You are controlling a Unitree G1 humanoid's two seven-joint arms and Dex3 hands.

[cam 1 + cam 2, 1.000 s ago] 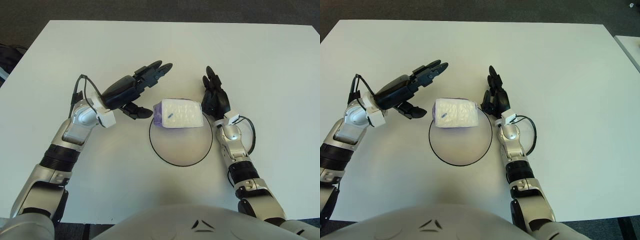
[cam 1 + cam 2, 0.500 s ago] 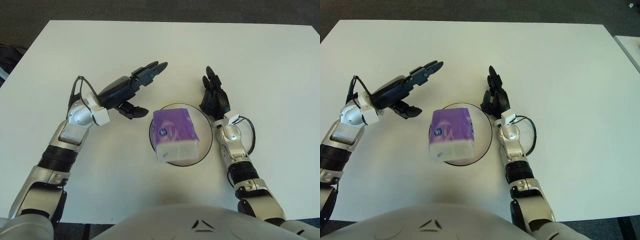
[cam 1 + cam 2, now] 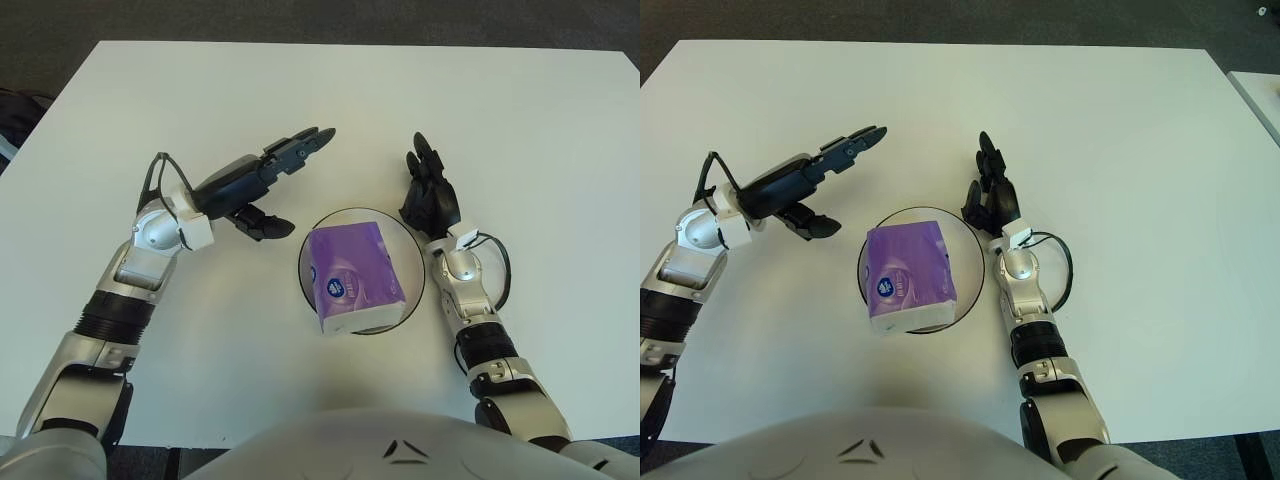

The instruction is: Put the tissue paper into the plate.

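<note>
Tissue paper [image 3: 355,277]: purple pack, lying flat on the plate [image 3: 412,251], its near end overhanging the rim toward the tabletop's [image 3: 520,120] near edge. Plate: white, dark-rimmed, central, nearer the near edge. Left hand [image 3: 262,181]: raised beside the plate toward the left edge, fingers spread wide, holding nothing. Right hand [image 3: 430,195]: at the plate's far right rim, fingers extended upright, empty. Step in hand, judged: placement essentially made; a gentle nudge toward the far edge would centre the pack without tipping it.
</note>
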